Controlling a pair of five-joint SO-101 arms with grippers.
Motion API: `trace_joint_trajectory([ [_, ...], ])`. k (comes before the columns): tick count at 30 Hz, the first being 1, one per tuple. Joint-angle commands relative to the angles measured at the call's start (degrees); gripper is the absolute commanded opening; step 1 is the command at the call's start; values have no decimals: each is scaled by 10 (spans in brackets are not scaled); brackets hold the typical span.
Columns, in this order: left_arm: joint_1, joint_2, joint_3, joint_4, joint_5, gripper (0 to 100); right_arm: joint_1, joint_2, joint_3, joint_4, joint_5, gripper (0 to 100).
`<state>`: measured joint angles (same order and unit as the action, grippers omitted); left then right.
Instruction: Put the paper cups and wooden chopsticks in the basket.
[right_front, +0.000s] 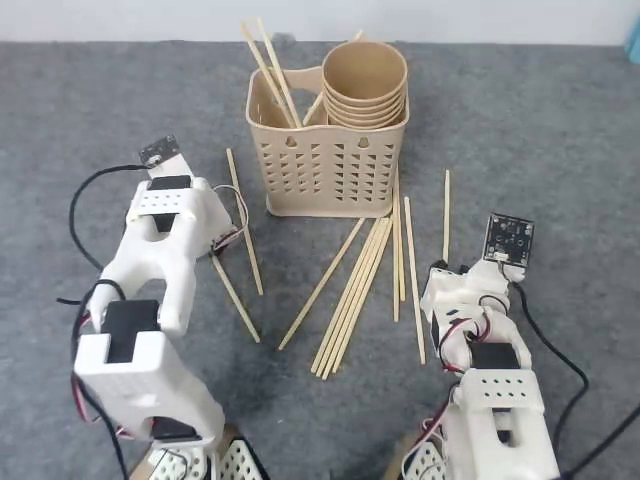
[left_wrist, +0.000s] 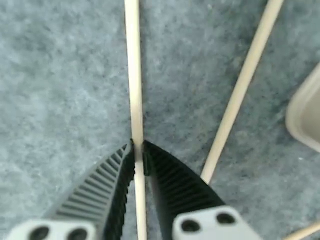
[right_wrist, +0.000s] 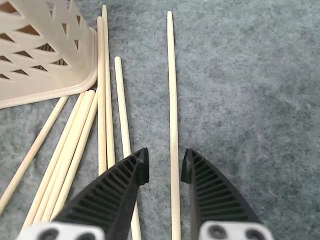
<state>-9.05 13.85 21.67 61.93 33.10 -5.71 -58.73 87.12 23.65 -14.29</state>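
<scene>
The beige slotted basket stands at the back centre and holds a stack of paper cups and a few wooden chopsticks. Several more chopsticks lie loose on the grey carpet in front of it. My left gripper is down at the carpet left of the basket, shut on one chopstick, with a second chopstick lying close beside it. My right gripper is open and low, its jaws on either side of a lone chopstick right of the basket.
A corner of the basket lies off to the right of the left gripper. The basket wall and a bundle of chopsticks sit just beside the right gripper's lone stick. Open carpet extends to the right.
</scene>
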Motion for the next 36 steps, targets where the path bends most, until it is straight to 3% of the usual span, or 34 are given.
trace_joint_trajectory([
  [1,4,-11,-7,3,-6,12,7,-15,-2,-13,8,117],
  [9,-2,-49,-52,30,-7,12,7,-15,-2,-14,8,117],
  [21,4,-318,-15,26,-40,12,7,-15,-2,-17,8,119],
  [32,-1,-446,-15,-97,-40,12,7,-17,-2,-14,8,117],
  [36,1,-484,20,-118,-93,12,7,-18,-2,-13,8,117],
])
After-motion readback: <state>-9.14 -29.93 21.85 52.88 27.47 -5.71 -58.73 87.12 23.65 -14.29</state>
